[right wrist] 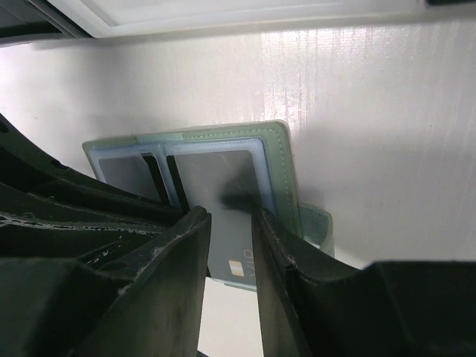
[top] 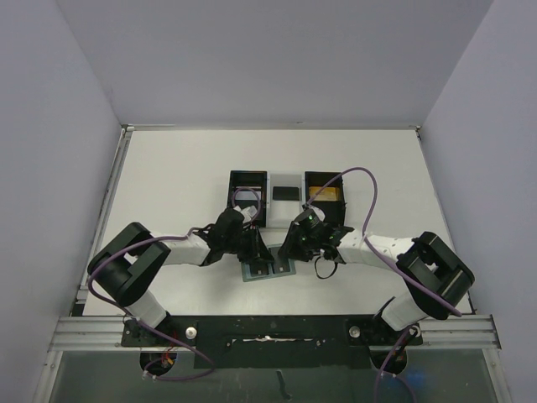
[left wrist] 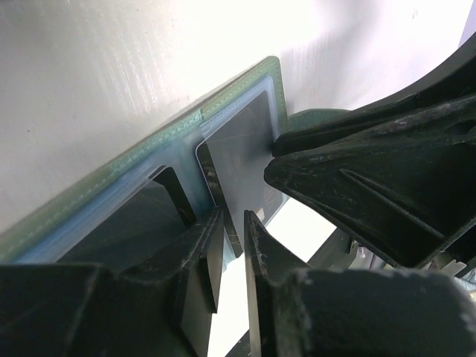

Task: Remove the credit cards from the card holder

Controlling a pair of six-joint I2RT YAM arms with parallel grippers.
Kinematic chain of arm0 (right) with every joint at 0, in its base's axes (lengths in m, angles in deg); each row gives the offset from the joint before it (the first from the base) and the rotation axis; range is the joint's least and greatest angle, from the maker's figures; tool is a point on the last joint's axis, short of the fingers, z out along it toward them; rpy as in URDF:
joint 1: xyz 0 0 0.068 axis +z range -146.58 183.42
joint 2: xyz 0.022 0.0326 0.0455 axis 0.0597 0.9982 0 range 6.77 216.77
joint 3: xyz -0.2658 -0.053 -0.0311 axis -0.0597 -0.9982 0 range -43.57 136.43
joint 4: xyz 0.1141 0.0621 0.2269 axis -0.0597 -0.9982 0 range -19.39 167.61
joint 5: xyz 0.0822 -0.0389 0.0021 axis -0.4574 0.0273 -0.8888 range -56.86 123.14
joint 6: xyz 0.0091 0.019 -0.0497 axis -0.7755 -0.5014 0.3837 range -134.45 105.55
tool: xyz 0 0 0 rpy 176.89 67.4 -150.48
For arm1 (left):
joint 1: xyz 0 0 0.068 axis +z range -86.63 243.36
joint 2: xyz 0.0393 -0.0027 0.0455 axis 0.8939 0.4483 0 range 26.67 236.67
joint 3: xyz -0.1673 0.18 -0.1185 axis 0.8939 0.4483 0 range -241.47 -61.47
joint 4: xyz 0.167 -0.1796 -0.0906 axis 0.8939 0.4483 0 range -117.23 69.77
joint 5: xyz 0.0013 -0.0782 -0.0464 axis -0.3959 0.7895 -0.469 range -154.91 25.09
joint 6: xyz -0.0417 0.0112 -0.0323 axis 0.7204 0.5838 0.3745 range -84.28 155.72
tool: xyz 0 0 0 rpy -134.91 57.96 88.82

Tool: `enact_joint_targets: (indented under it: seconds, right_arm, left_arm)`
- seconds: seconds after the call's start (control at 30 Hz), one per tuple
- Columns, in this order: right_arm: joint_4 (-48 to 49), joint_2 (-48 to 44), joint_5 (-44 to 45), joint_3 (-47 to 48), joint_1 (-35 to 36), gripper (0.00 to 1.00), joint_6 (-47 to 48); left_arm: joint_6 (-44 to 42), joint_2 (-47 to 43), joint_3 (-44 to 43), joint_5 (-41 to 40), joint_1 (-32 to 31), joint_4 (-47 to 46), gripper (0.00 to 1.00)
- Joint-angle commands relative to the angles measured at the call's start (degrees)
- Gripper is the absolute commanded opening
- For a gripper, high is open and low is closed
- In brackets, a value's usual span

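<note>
The card holder [top: 267, 269] lies open and flat on the table between both grippers. In the right wrist view the teal holder [right wrist: 279, 160] shows two pale blue pockets and a side tab [right wrist: 317, 223]. A grey card [right wrist: 227, 223] with a chip sticks partly out of the right pocket. My right gripper [right wrist: 230, 216] stands over this card with a narrow gap between its fingers. My left gripper [left wrist: 230, 219] is low over the holder's [left wrist: 186, 123] middle, its fingers slightly apart and empty. The grey card [left wrist: 242, 149] shows there too. Another card [right wrist: 123, 172] sits in the left pocket.
At the back stand a black box [top: 246, 193], a pale tray [top: 285, 191] with a black card, and a black box [top: 325, 195] with a gold-orange card. The two grippers [top: 256, 254] [top: 291, 250] are very close together. The right gripper's body [left wrist: 372, 171] fills the left wrist view's right side.
</note>
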Motion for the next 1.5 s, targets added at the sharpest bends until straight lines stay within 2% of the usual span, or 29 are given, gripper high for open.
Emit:
enact_joint_targets:
  seconds: [0.0, 0.17, 0.27, 0.5, 0.73, 1.2, 1.3, 1.47]
  right_arm:
    - [-1.5, -0.1, 0.9, -1.7, 0.4, 0.31, -0.3]
    - [-1.5, 0.2, 0.4, -1.7, 0.4, 0.31, -0.2]
    - [-1.8, -0.3, 0.5, -1.7, 0.4, 0.31, -0.3]
    - [-3.0, -2.4, 0.5, -2.2, 0.4, 0.31, -1.1]
    - [-2.1, -2.7, -0.4, -3.2, 0.7, 0.31, -2.3]
    - [-0.9, -2.7, -1.8, -3.7, 1.2, 0.31, -2.7]
    - [-1.0, -2.7, -1.7, -3.8, 1.2, 0.31, -2.8]
    - [-1.8, -2.6, -1.1, -3.4, 1.1, 0.31, -2.7]
  left_arm:
    - [1.5, 0.2, -0.5, 3.1, 0.1, -6.9, 0.14]
    - [1.9, 0.0, -0.7, 2.9, 0.4, -7.4, 0.07]
    - [1.9, -0.7, -0.8, 1.3, 0.5, -5.9, 0.07]
    - [-3.1, -1.9, -3.0, -3.2, 0.6, 5.4, 0.19]
    - [-3.7, -1.2, -3.0, -3.8, 0.1, 8.0, 0.26]
    - [-4.0, 3.2, -6.6, -4.6, -1.3, 10.7, 0.29]
    - [-3.9, 2.6, -6.5, -4.9, -1.3, 10.2, 0.26]
    - [-3.6, 0.7, -6.3, -4.3, -1.2, 8.4, 0.1]
